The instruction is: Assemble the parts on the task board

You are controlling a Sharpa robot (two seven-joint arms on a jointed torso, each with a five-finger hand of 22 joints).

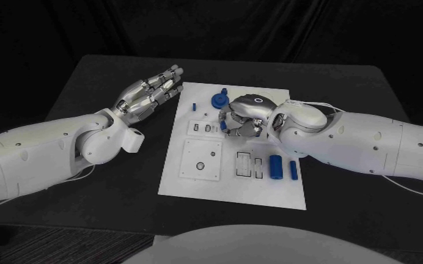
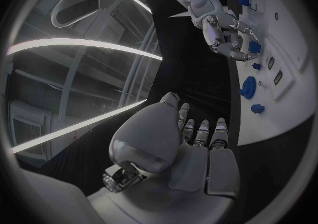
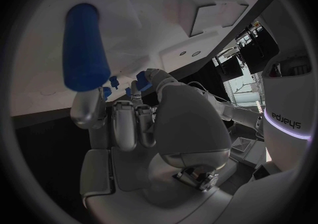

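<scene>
Black worktop (image 1: 353,93), dark curtain behind. White task board (image 1: 264,194) lies at the worktop's centre. Near its right edge lie two blue cylinders (image 1: 277,167), side by side. Mid-board, right hand (image 1: 242,117) is curled down, fingers pinching a small blue part (image 1: 233,131). Toward the far edge sits a blue disc (image 1: 217,100). Left hand (image 1: 150,95) hovers just off the board's far-left corner, fingers extended, holding nothing.

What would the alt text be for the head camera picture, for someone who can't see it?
A white task board lies on a black table; the right robot hand curls over the board's middle, around a small blue part. The left robot hand hovers beside the board, fingers apart, holding nothing. More blue parts sit on the board, including a round one and a cylinder.
</scene>
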